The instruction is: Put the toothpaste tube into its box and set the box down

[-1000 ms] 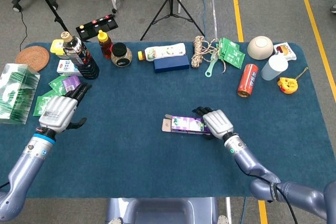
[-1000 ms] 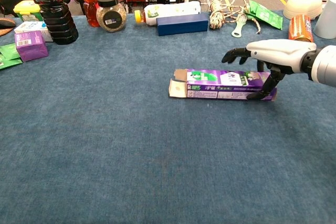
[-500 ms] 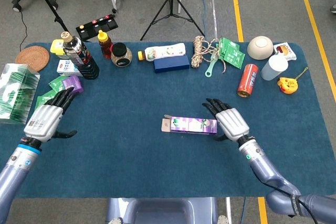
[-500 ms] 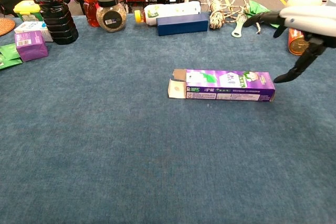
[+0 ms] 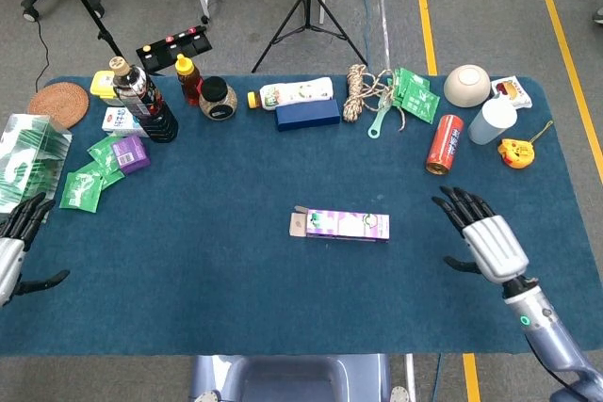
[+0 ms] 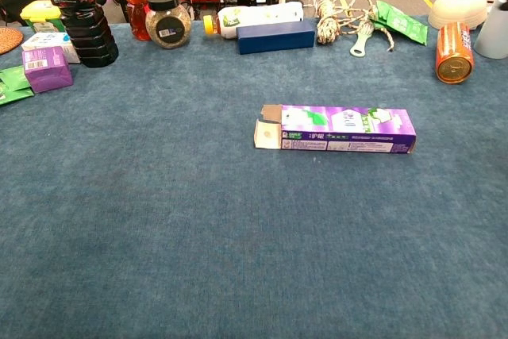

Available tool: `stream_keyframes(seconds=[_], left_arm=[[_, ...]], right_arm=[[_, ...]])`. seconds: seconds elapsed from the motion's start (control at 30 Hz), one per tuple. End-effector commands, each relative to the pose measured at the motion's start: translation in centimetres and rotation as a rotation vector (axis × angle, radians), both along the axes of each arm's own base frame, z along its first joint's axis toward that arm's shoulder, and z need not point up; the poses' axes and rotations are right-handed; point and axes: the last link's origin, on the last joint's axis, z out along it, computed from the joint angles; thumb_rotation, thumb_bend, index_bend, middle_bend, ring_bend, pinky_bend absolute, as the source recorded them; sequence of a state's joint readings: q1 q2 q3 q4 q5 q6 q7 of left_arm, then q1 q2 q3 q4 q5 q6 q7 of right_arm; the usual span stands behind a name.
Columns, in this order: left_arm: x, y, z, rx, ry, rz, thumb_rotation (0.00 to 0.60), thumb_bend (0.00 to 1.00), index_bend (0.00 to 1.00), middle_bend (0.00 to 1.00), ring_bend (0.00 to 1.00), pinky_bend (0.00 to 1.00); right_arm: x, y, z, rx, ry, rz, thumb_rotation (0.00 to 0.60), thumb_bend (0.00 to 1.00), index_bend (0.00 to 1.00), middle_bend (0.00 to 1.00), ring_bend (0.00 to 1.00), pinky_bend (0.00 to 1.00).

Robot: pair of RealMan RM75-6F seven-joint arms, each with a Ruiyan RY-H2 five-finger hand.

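The purple toothpaste box [image 5: 341, 225] [image 6: 337, 129] lies flat on the blue table mid-way across, its flaps open at the left end. No tube shows outside the box. My right hand [image 5: 485, 241] hovers to the right of the box, apart from it, fingers spread and empty. My left hand [image 5: 13, 247] is at the table's far left edge, fingers apart, holding nothing. Neither hand appears in the chest view.
Along the back stand a sauce bottle [image 5: 188, 79], a jar [image 5: 218, 98], a white bottle [image 5: 295, 93] on its side, a navy box [image 5: 308, 114], rope [image 5: 360, 89], an orange can [image 5: 444, 144], a bowl [image 5: 467, 85] and a cup [image 5: 492, 120]. Green packets [image 5: 87, 182] lie at left.
My right hand let go of the box and drew back to the right. My left hand pulled away toward the left table edge. The box stays flat in place.
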State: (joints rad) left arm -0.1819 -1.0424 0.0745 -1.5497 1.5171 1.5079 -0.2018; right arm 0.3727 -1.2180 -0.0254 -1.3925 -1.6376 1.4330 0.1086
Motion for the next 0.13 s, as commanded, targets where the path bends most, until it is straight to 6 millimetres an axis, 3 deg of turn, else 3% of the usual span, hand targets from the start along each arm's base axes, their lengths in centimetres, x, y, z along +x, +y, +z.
stream_keyframes(seconds=[0.03,0.13], left_arm=[[-0.6,-1.8,-0.9,0.020,-0.001,0.001,0.600,0.09,0.00,0.00,0.00,0.18],[-0.8,-2.4,-1.5,0.018,-0.011,0.003,0.600,0.09,0.00,0.00,0.00,0.18]], right_arm=[[-1.7,3.0,1.0,-0.049,0.060,-0.037,0.600,0.00,0.07,0.04,0.04,0.12],[-2.1,4.5,1.2,-0.063,0.049,-0.078,0.600,0.00,0.08,0.02,0.02,0.09]])
